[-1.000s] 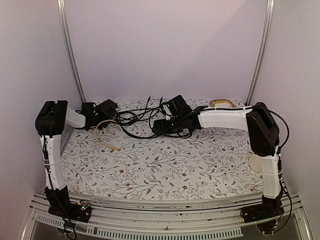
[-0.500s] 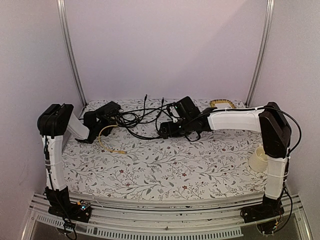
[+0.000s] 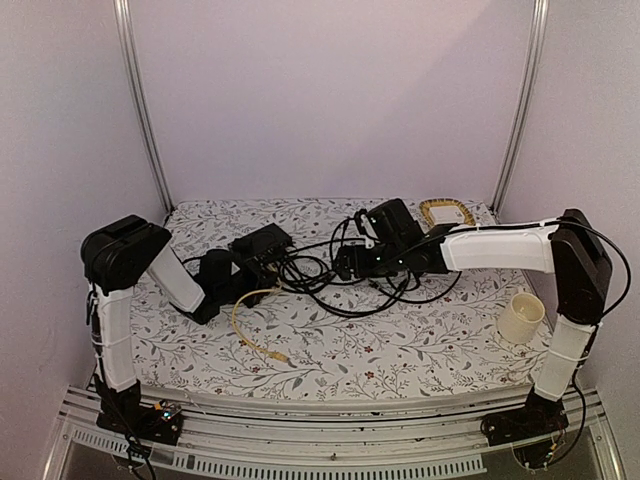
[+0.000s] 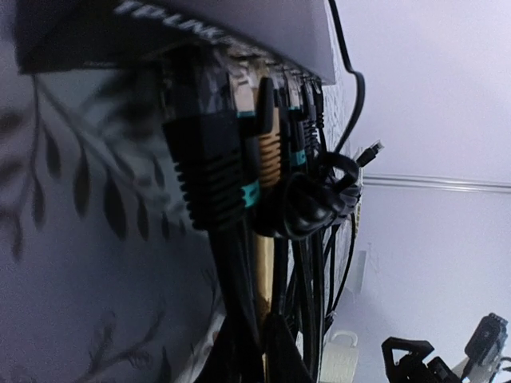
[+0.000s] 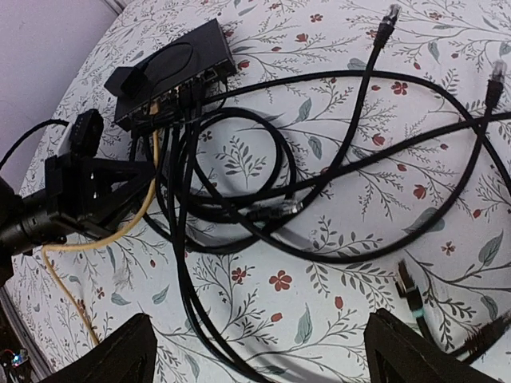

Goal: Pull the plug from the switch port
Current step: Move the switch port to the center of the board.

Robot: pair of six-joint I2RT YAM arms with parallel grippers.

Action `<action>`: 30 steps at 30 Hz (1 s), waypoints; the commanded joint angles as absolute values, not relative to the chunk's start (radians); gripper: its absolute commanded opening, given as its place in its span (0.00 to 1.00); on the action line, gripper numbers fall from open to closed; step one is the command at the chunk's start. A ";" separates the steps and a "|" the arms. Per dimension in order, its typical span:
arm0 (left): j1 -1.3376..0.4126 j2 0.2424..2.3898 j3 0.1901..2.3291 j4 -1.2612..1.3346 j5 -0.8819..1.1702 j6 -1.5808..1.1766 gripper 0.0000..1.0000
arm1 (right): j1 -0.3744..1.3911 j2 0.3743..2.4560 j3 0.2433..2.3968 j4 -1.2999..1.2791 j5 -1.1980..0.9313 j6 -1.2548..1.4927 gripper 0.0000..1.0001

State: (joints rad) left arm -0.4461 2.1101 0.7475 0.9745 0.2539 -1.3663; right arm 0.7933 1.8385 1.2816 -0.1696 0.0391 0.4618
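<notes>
Clenched: the left jaws, low over the counter (image 3: 400, 350) at the port edge of the switch (image 3: 262, 243), in among the cables leaving it; on a cable or on nothing, cannot tell. Released: the right jaws, spread wide, nothing between, only floral cloth and black cables (image 5: 279, 207) beneath. Seen from the left wrist, right up against the row of ports: a black plug (image 4: 211, 171) with a ribbed boot nearest, an ochre plug (image 4: 269, 148) just beside it, more dark plugs behind, all apparently seated in the switch. Switch flat on the counter, left of centre, port edge toward the wrist of the left arm (image 3: 180, 280). Out of the ports a yellow cable (image 3: 234, 320), looping toward the near edge, free end lying on the cloth. Between the switch and the right arm (image 3: 495, 248), a tangle of black cables, several ends loose on the cloth, among them a teal-tipped plug (image 5: 407, 289). Well off to the right, beside the right arm's upright link, a cream cup (image 3: 522, 318), standing upright. At the back right corner, a white item (image 3: 447, 212) ringed by a tan cord.
</notes>
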 commanded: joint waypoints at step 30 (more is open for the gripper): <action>-1.105 1.630 0.856 -0.070 -0.282 -1.375 0.66 | 0.734 1.821 1.180 -0.060 -0.086 0.234 0.94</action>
